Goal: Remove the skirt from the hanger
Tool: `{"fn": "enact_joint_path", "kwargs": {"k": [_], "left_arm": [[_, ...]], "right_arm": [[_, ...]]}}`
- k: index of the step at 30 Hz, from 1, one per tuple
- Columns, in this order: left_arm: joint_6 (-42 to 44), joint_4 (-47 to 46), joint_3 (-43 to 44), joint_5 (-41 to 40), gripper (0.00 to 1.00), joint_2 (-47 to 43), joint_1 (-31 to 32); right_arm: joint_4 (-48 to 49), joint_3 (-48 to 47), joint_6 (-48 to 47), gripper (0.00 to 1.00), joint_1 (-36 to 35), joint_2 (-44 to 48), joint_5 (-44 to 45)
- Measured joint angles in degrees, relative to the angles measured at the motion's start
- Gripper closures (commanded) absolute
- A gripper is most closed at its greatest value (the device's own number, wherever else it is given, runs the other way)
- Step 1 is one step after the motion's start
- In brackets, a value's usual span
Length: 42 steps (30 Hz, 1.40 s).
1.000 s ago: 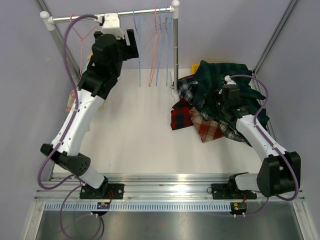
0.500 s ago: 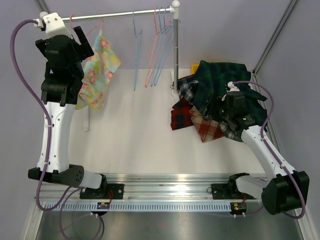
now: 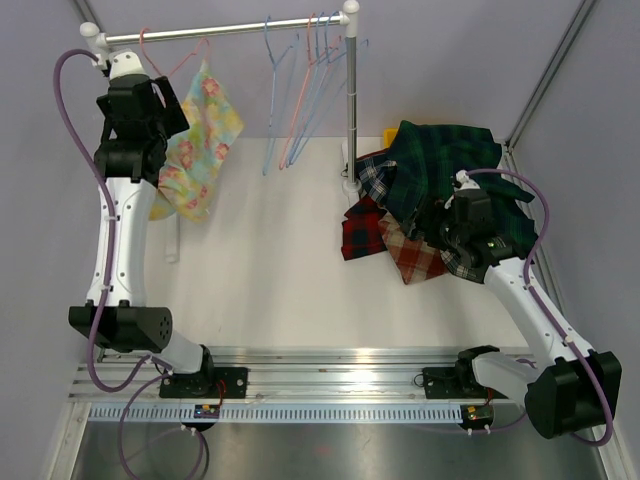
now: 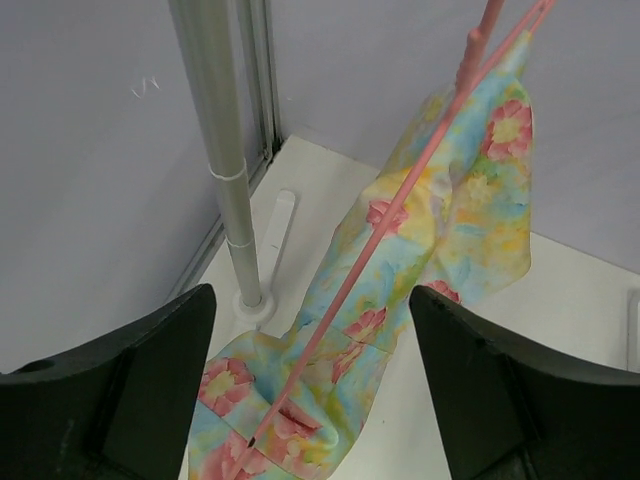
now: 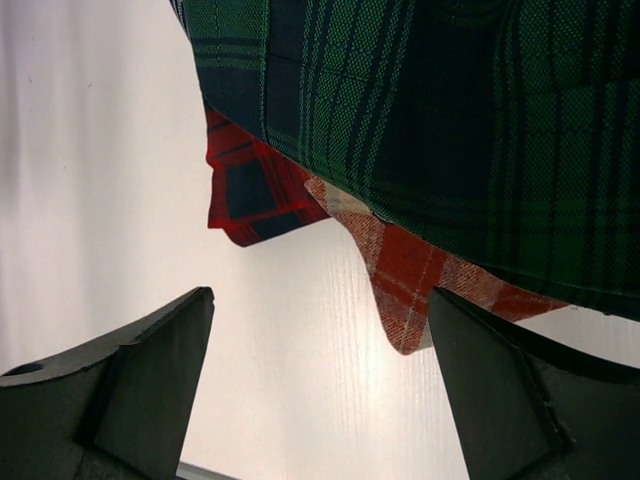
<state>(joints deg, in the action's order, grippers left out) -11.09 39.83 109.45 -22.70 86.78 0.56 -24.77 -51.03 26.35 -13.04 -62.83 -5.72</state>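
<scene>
Your left gripper (image 4: 312, 335) with fingers wide apart and empty, floral skirt (image 4: 470, 200) draped on its pink hanger (image 4: 408, 205) just ahead between them, your right gripper (image 5: 320, 345) likewise spread, holding nothing, plaid garment pile (image 5: 450, 120) just beyond its fingertips

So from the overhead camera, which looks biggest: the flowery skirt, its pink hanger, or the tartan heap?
Largest to smallest in the overhead view:
1. the tartan heap, clearly the widest spread
2. the flowery skirt, noticeably smaller
3. the pink hanger, just thin wire
</scene>
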Motion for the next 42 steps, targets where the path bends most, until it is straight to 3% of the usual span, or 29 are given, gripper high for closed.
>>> {"fn": "enact_joint_path", "kwargs": {"k": [5,7,10,11,12,18,21,29,32,36,39,42], "left_arm": [[-0.83,-0.46,-2.32,2.12,0.33,1.40,-0.17],[-1.25,-0.48,-2.91,2.71,0.45,2.27,-0.17],[-1.79,-0.50,-3.02,3.78,0.79,3.65,-0.20],[-1.95,-0.46,-3.02,4.22,0.96,3.96,-0.20],[-2.34,-0.48,-3.02,4.70,1.00,4.11,-0.20],[-2.47,-0.39,-2.89,7.13,1.00,4.07,-0.20],[-3.08,1.42,-1.05,9.11,1.00,4.07,-0.39],[-4.22,10.03,17.16,10.40,1.00,3.89,5.66],[-4.42,9.97,17.90,10.27,1.00,0.59,9.22],[-5.38,9.49,13.00,10.34,1.00,-4.85,11.52],[-6.29,9.79,8.83,10.64,1.00,-7.74,12.46],[-7.02,10.34,8.13,11.23,1.00,-7.98,13.44]], "right_arm": [[-0.70,0.17,-0.44,0.05,0.00,0.26,0.04],[-0.94,0.31,-0.61,0.04,0.00,0.68,0.07],[-1.57,0.57,-0.66,0.05,0.00,1.42,0.13],[-1.70,0.59,-0.66,0.05,0.00,1.60,0.15],[-1.68,0.59,-0.63,0.05,0.00,1.68,0.15],[-1.68,0.50,-1.38,0.01,-0.74,2.51,-1.70],[-2.64,-1.64,-2.69,0.01,-4.74,4.37,-1.42],[-5.01,-22.40,-5.81,0.01,-16.63,5.86,0.42],[-4.68,-30.95,-7.17,0.01,-23.17,4.48,0.15],[-4.57,-40.13,-10.91,0.01,-38.66,-0.46,5.38],[-5.09,-46.38,-14.40,0.00,-49.20,-6.78,10.49],[-4.66,-51.63,-17.11,0.01,-54.97,-14.78,15.50]]}}
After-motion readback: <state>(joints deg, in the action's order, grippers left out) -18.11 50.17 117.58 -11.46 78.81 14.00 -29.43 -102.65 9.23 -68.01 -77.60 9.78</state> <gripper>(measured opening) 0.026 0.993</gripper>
